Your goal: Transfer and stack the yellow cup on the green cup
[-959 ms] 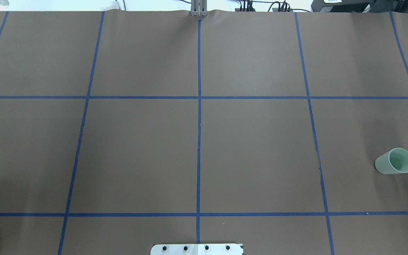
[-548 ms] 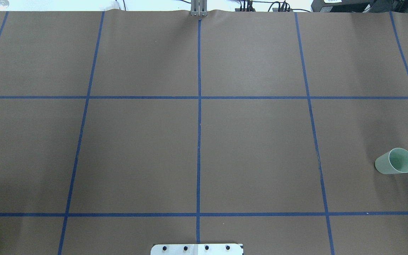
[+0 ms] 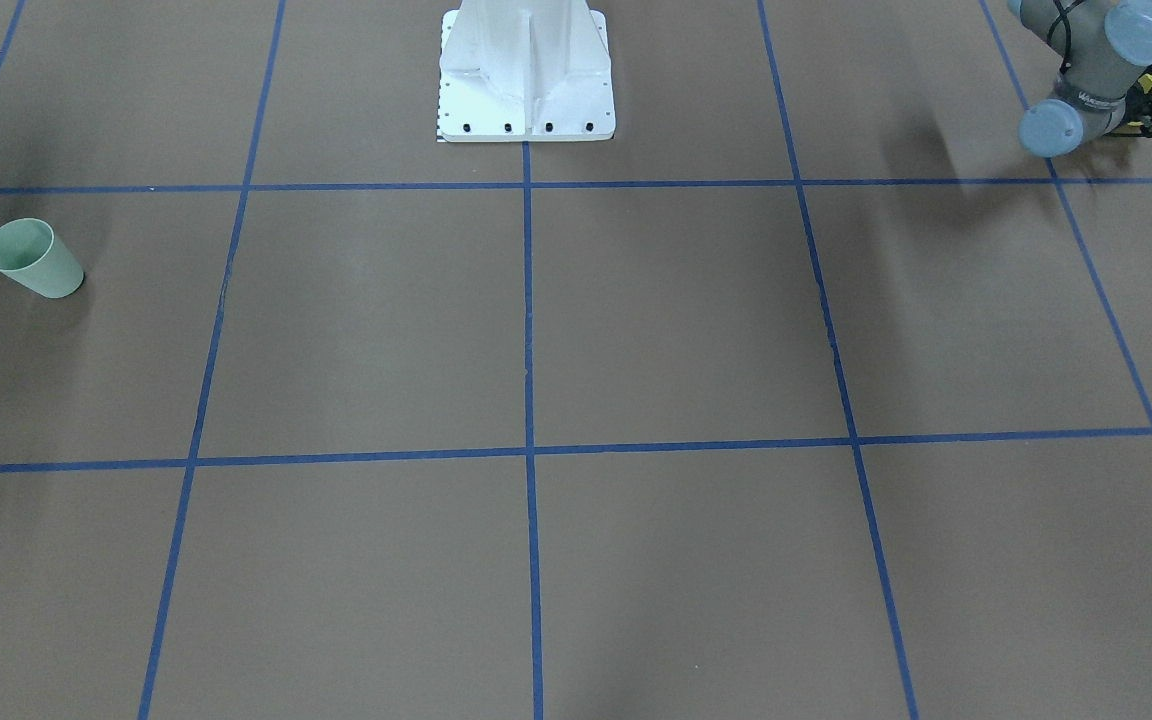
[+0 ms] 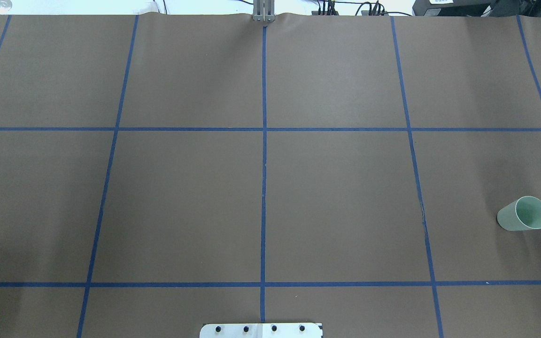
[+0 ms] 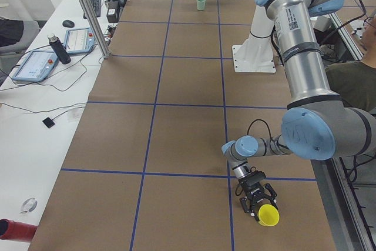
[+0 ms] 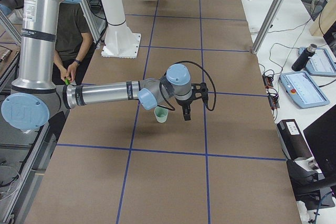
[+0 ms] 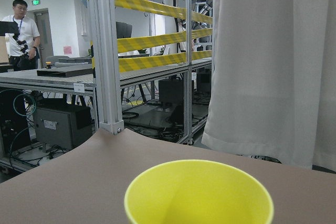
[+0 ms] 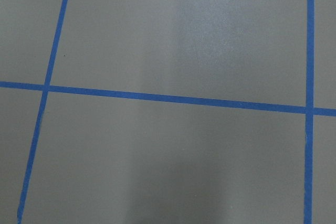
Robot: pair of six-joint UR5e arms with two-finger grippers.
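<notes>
The brown table point(image 4: 336, 197), marked off by blue tape lines point(image 4: 264, 188), has one cup at each end, well apart. The left arm point(image 5: 299, 57) is bent low over the left end, on the robot's side, and the right arm point(image 6: 105, 94) is stretched out over the right part.

The green cup point(image 4: 524, 214) stands upright near the right edge. The yellow cup point(image 5: 269, 216) appears to stand upright at the left end, its mouth filling the bottom of the left wrist view.

The left gripper point(image 5: 260, 206) is held level at the yellow cup. Whether it is clenched on the cup or only set about it cannot be told. The right gripper point(image 6: 184, 109) is seen only from the side, somewhere above the table toward the green cup, and it is open.

The step in hand is judged to be the taking of the yellow cup. It is done well if the wall is pinched squarely and lightly below the rim, since a thin tumbler is likely to be squashed or squirted out by a hard or skewed squeeze. The cup should be lifted straight up before it is carried right. It should be kept upright throughout, so that it can be lowered base-first into the green one.
</notes>
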